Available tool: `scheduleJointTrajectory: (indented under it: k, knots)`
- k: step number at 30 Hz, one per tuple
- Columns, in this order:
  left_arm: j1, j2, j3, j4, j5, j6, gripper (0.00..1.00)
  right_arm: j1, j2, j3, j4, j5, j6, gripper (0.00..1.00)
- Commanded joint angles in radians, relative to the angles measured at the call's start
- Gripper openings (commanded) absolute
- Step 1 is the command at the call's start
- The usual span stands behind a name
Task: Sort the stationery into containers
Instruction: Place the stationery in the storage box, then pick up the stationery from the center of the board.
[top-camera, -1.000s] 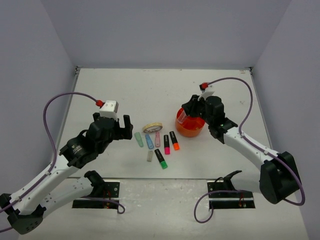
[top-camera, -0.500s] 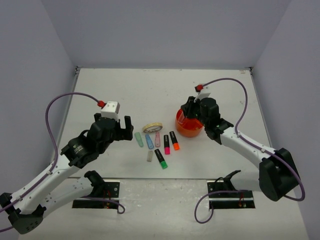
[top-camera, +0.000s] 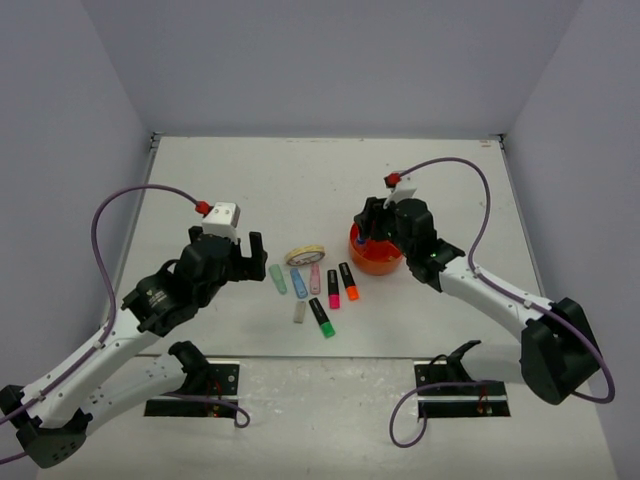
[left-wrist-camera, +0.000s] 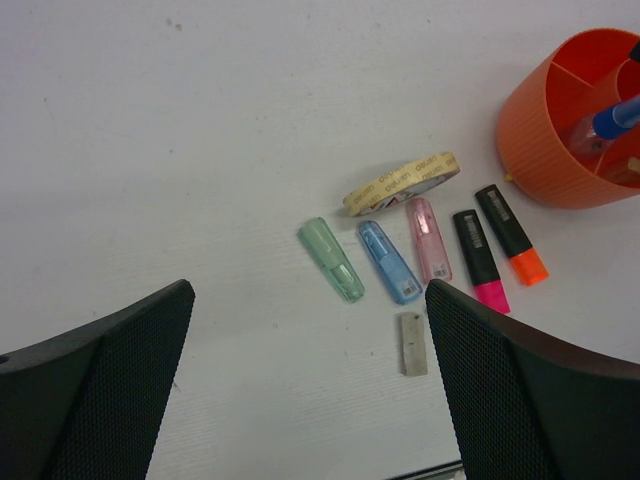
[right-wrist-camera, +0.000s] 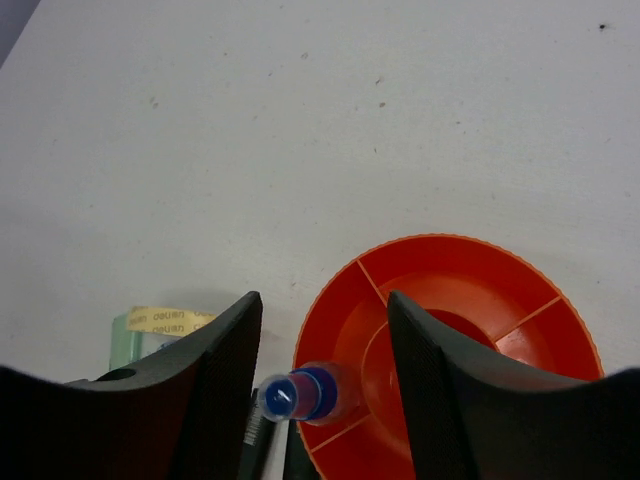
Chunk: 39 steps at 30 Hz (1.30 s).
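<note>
Clear tube, thick and blue-ended, leans between the right jaws, which are parted wider than it and not clamping. It sits in the orange organiser (right-wrist-camera: 440, 265), seemingly the outer ring. Left jaws wide open, empty, above tabletop (left-wrist-camera: 200, 150) near green marker (left-wrist-camera: 332, 259), blue marker (left-wrist-camera: 390, 262), tape roll (left-wrist-camera: 402, 182). Markers likely light, stiff, slick, roll-prone: pinch mid-barrel, across the short width. Tape roll: take across its rim.

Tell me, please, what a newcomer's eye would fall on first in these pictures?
The bright orange organiser, right of centre on the table, stands out most. The right gripper is above it, jaws apart around a blue-tipped clear tube standing in it. Next comes the row of colourful markers at the centre, with a cream tape roll just beyond them and the left gripper wide open to their left.
</note>
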Motion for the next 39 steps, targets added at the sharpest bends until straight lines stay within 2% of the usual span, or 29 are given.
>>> scheduleJointTrajectory:
  k: [1,5,6,7,9,11,13,16,19,22,25,28,32,34,39]
  knots:
    - [0.0,0.003,-0.006,0.028,-0.012,0.019,1.0,0.018,-0.076,0.034,-0.024,0.036,-0.003,0.58]
    - [0.001,0.018,0.002,0.011,-0.051,-0.012,1.0,0.019,-0.152,0.055,-0.084,0.05,0.005,0.7]
    - [0.001,0.024,0.005,0.006,-0.068,-0.028,1.0,0.019,-0.172,0.056,-0.101,0.053,0.005,0.7]
    - [0.001,0.038,0.011,-0.005,-0.081,-0.055,1.0,0.018,-0.204,0.073,-0.13,0.058,0.006,0.76]
    - [0.001,0.064,0.016,-0.013,-0.086,-0.095,1.0,0.021,-0.253,0.106,-0.191,0.073,0.014,0.82]
    - [0.001,0.099,0.008,0.005,-0.069,-0.149,1.0,0.019,-0.301,0.153,-0.305,0.091,0.023,0.98]
    - [0.001,0.142,-0.003,0.045,-0.043,-0.168,1.0,0.019,-0.339,0.185,-0.422,0.092,0.034,0.99]
    - [0.001,0.219,-0.005,0.1,-0.003,-0.162,1.0,0.018,-0.392,0.192,-0.506,0.051,0.072,0.99]
    - [0.001,0.31,0.013,0.165,0.086,-0.114,1.0,0.018,-0.51,0.13,-0.54,0.045,0.132,0.99]
    - [0.001,0.385,0.024,0.183,0.115,-0.134,1.0,0.017,-0.632,0.06,-0.552,-0.029,0.158,0.99]
    - [0.0,0.418,0.017,0.22,0.128,-0.153,1.0,0.017,-0.676,0.04,-0.607,-0.085,0.151,0.99]
    - [0.0,0.468,0.019,0.31,0.153,-0.085,1.0,0.017,-0.683,0.046,-0.672,-0.111,0.126,0.99]
    - [0.0,0.6,0.086,0.365,0.235,0.149,1.0,0.018,-0.704,0.03,-0.675,-0.192,0.095,0.99]
    - [0.0,0.692,0.153,0.341,0.253,0.231,1.0,0.017,-0.72,0.023,-0.661,-0.232,0.081,0.99]
    - [0.0,0.827,0.258,0.288,0.263,0.326,1.0,0.016,-0.717,0.039,-0.657,-0.285,0.063,0.99]
